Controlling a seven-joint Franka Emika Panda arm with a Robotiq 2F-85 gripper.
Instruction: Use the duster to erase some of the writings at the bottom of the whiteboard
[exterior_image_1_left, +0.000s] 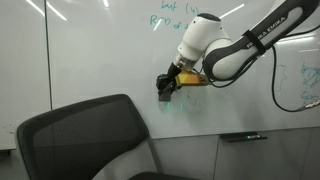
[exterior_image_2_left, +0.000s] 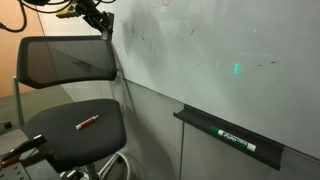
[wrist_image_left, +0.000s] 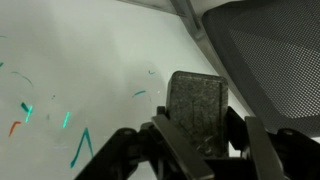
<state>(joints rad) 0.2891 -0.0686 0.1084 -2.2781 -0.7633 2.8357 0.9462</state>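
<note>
Duster (exterior_image_1_left: 163, 90) in an exterior view: clamped in the fingers (exterior_image_1_left: 168, 82), held close to the whiteboard (exterior_image_1_left: 100, 50) low down, just above faint teal writings (exterior_image_1_left: 168, 106). Probably lined up for a downward wipe. In an exterior view past the chair (exterior_image_2_left: 65, 65), the board is near edge-on and contact is unclear. Wrist view: fingers closed on the grey felt, teal strokes beside it, not yet erased.

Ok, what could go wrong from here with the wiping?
1. The chair backrest sits right beside the hand, so a sideways wipe may bump it.
2. The teal writings lie off to one side of the duster, next to an orange scribble. A broad stroke could erase that too.
</note>
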